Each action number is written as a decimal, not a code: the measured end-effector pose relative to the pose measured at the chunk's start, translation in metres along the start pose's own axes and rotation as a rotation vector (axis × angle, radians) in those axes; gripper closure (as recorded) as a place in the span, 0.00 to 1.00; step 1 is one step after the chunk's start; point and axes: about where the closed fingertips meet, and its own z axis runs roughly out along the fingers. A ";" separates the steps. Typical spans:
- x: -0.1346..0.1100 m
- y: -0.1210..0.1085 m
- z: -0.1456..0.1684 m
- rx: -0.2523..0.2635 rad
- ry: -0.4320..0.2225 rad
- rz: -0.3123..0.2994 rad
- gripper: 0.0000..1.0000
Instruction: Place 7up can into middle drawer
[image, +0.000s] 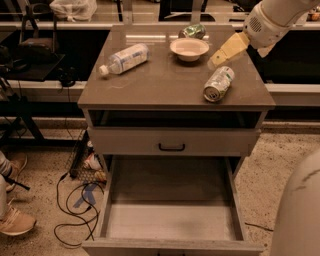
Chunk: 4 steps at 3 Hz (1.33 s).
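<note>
A small cylindrical drink can, pale silver-white with green markings (219, 84), lies on its side on the brown-grey worktop (160, 87) of a cabinet, near the right front corner. Its shiny metal top faces the front edge. Nothing grips it.

The pale yellow end effector (217, 59) hangs over the worktop just behind and above the can, slanting down to the left from a bulky white arm (272, 20) that enters at the upper right. Its tip sits between the can and a shallow white bowl (189, 48) and appears apart from both. Whether the end effector is spread or pressed together cannot be told from this angle.

A clear plastic bottle with a white cap (125, 59) lies on its side at the left of the worktop, cap pointing to the front left. A green and silver drink can rests behind the bowl, near the back edge.

Below the worktop is an open shelf gap, then a closed grey drawer front panel (130, 141) with a small black handle (171, 147). Under it, the broad grey wooden drawer box (170, 200) is pulled far out toward the camera, showing a plain flat floor and thin side walls.

On the speckled floor at the left lie dark cables (75, 205) and a tan shoe (15, 220). A rounded white part of the robot body (300, 210) fills the lower right corner.
</note>
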 end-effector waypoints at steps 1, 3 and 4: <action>-0.003 -0.003 0.012 0.046 0.056 0.075 0.00; -0.008 -0.003 0.037 0.096 0.159 0.376 0.00; -0.014 0.006 0.052 0.121 0.197 0.452 0.00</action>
